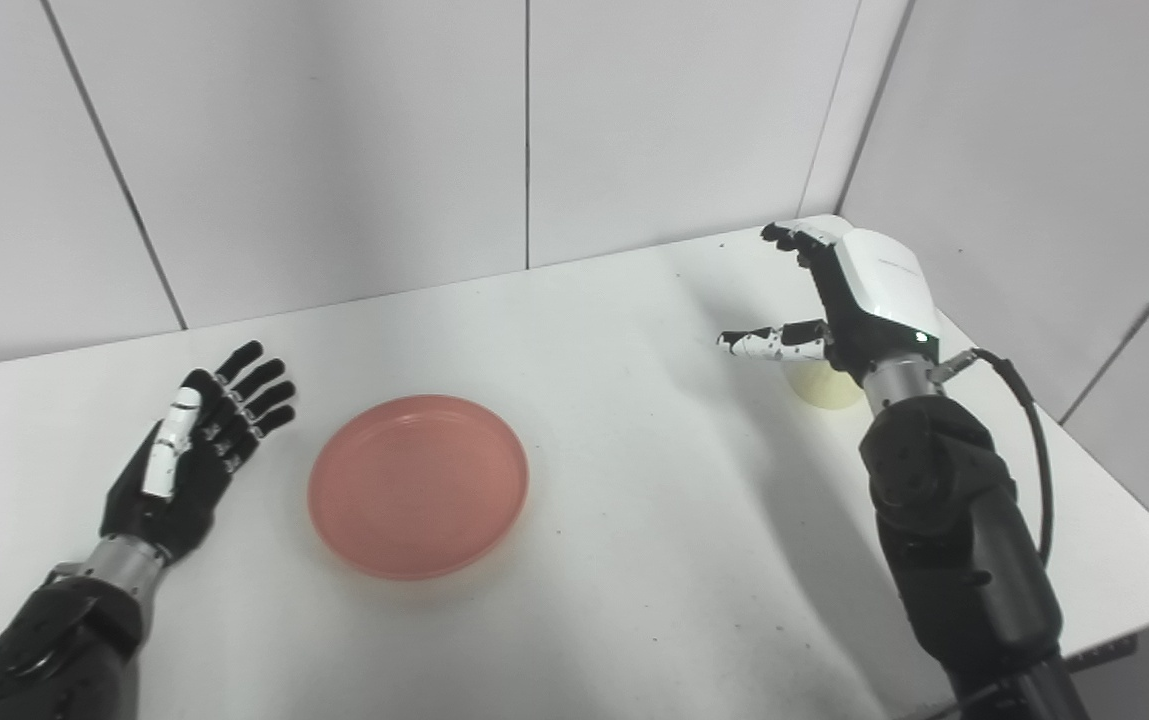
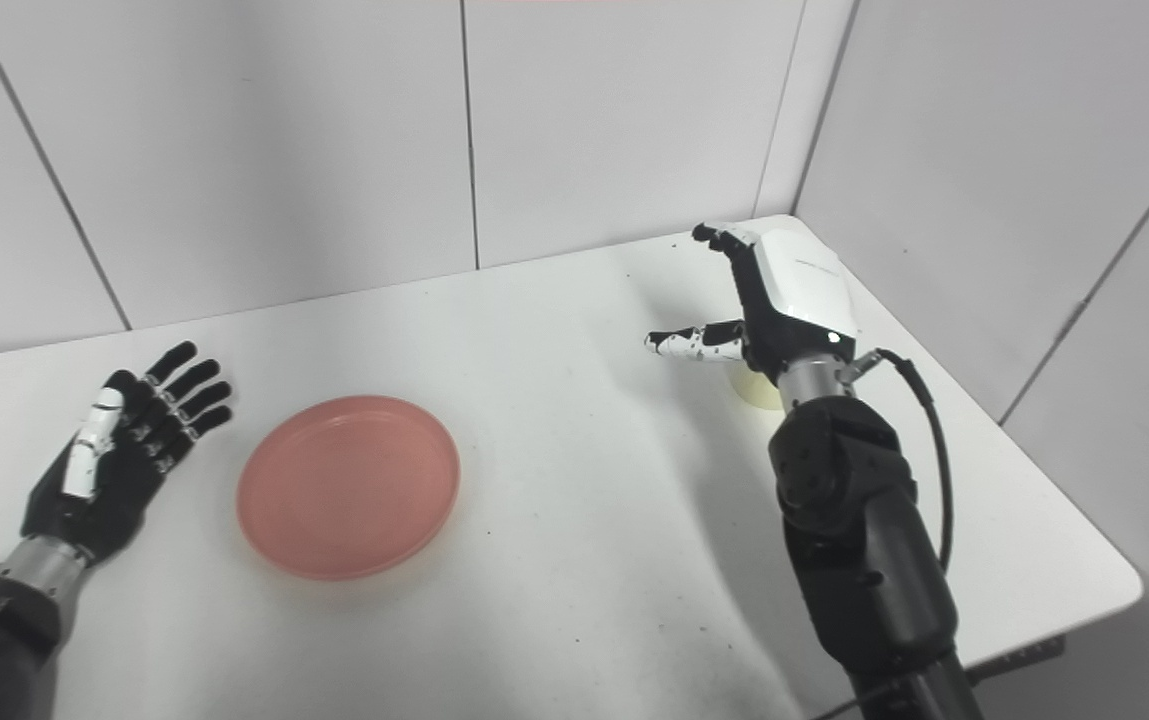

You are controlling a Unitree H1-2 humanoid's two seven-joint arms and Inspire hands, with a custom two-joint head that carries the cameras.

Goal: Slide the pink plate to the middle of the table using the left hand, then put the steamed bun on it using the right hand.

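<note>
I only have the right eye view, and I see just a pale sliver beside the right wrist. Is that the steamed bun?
Observer: Yes. The left eye view shows more of the steamed bun. It is a pale, rounded lump sitting on the table, right under the right hand.
Operator: Is the hand closed on it?
Observer: No. In the left eye view the bun's left and front sides are bare, with no finger wrapped around them. The thumb juts out sideways above the bun, so the hand is open. I cannot tell whether the palm touches the top.
</note>
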